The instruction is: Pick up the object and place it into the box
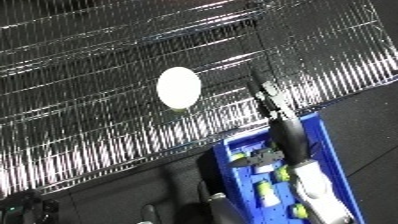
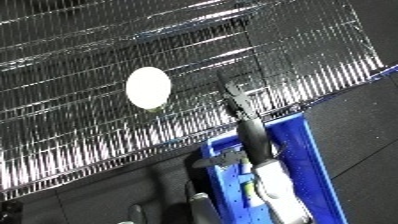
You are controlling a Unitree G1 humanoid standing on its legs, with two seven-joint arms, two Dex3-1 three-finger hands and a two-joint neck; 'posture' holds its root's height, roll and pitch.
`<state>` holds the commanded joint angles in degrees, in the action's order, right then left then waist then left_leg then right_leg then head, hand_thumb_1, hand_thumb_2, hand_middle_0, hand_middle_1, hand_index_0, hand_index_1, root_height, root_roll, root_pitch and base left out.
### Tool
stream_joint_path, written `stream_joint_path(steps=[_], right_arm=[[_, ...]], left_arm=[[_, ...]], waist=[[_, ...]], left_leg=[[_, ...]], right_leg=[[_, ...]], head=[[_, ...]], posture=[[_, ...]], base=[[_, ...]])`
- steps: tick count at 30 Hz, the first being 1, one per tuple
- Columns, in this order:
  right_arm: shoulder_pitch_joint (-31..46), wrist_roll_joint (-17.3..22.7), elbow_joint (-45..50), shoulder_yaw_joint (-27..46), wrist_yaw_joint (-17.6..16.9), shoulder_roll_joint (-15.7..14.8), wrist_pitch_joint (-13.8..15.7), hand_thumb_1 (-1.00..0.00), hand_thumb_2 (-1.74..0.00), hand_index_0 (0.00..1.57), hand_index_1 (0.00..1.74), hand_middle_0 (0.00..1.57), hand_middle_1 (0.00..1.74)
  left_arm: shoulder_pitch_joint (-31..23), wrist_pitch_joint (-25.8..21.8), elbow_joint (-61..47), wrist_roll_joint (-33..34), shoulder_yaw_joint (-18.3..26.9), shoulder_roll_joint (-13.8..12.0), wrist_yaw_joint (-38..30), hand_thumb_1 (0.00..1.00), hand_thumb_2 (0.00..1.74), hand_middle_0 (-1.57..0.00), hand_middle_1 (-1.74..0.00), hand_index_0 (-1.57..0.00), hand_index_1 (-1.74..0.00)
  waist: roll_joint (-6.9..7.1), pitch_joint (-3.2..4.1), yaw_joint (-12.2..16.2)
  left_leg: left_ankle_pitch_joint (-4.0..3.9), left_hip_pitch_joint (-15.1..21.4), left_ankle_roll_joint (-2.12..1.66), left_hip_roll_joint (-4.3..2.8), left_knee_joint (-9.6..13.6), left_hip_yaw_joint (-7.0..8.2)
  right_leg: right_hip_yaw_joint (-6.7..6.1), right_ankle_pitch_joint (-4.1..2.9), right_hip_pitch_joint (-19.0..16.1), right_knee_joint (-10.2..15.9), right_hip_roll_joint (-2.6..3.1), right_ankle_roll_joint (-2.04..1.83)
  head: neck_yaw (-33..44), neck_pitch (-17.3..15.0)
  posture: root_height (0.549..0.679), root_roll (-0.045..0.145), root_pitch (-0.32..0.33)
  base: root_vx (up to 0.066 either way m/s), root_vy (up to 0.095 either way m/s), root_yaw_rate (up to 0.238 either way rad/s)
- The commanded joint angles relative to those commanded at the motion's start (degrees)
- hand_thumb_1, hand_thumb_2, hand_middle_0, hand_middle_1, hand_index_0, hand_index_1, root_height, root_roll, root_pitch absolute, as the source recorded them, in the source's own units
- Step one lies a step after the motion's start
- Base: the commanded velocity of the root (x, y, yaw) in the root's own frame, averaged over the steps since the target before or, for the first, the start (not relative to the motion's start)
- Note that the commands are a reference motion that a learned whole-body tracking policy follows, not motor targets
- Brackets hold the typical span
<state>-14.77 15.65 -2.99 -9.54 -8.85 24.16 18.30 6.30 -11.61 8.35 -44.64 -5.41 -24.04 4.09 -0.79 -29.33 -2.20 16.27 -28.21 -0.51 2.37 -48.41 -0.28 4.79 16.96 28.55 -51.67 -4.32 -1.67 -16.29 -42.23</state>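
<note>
The robot's right hand (image 1: 269,100) is in view, black and slender at the end of a white and silver forearm (image 1: 318,192) that rises from the lower edge of the picture. Its fingers (image 2: 234,96) are stretched out straight and lie close together, holding nothing; their tips reach up over the wire rack (image 1: 89,75), which fills the upper part of both views as a slanted field of shiny metal rods. To the left of the fingertips, and a little below them, a white oval object (image 1: 178,87) rests on the rack, apart from the fingers and untouched by them. Below the fingers, under the wrist and forearm, sits the blue bin (image 2: 313,155), its near rim running just beside the arm on the right. Inside the bin, partly hidden by the forearm, lie several small yellow-green pieces (image 1: 266,189) whose kind cannot be made out. The bin stands on a dark floor (image 1: 364,125), which also shows to the right of the fingers, beyond the rack's lower edge. Fingers of the left hand show at the lower edge of both views.
</note>
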Motion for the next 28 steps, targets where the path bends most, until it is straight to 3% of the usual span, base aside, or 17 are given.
stream_joint_path(steps=[10, 17, 28], right_arm=[[-2.13, 0.29, -1.41, -0.01, -0.12, 0.12, -0.52, 0.0, 0.0, 0.0, 0.0, 0.0, 0.0], [-3.56, 1.18, -2.41, -0.41, -0.46, -0.06, -1.07, 0.0, 0.0, 0.0, 0.0, 0.0, 0.0], [-8.59, 2.65, -7.03, -2.15, -0.97, 0.17, -1.55, 0.0, 0.0, 0.0, 0.0, 0.0, 0.0]], left_arm=[[-0.67, 1.21, -0.78, -0.36, -0.5, -0.52, 0.09, 1.0, 1.74, -1.57, -1.74, -1.57, -1.74], [-0.92, 1.72, -1.68, -0.31, -1.06, -0.79, 0.07, 1.0, 1.74, -1.57, -1.74, -1.57, -1.74], [0.74, 1.75, -1.93, -1.01, -2.99, -1.09, -1.37, 1.0, 1.74, -1.57, -1.74, -1.57, -1.74]], waist=[[-0.66, -0.47, -0.57], [-1.13, -0.47, -0.78], [-1.98, -0.47, -1.37]], left_leg=[[0.88, -1.43, 0.67, 0.52, -2.16, 0.2], [2.19, -3.33, 1.24, 0.87, -4.39, 0.34], [3.4, -5.79, 1.59, 1.24, -6.37, 0.42]], right_leg=[[-0.2, 0.72, 2.54, -3.46, -0.03, 0.31], [-0.37, 1.35, 5.45, -5.94, 0.1, 0.54], [-0.2, 1.99, 8.42, -7.87, 0.02, 0.83]], head=[[-2.5, 1.06], [-3.13, 2.05], [-4.57, 3.8]], posture=[[0.614, 0.071, -0.041], [0.606, 0.068, -0.027], [0.599, 0.066, -0.004]], base=[[0.06, 0.034, 0.07], [0.048, 0.024, 0.051], [0.024, 0.018, 0.053]])
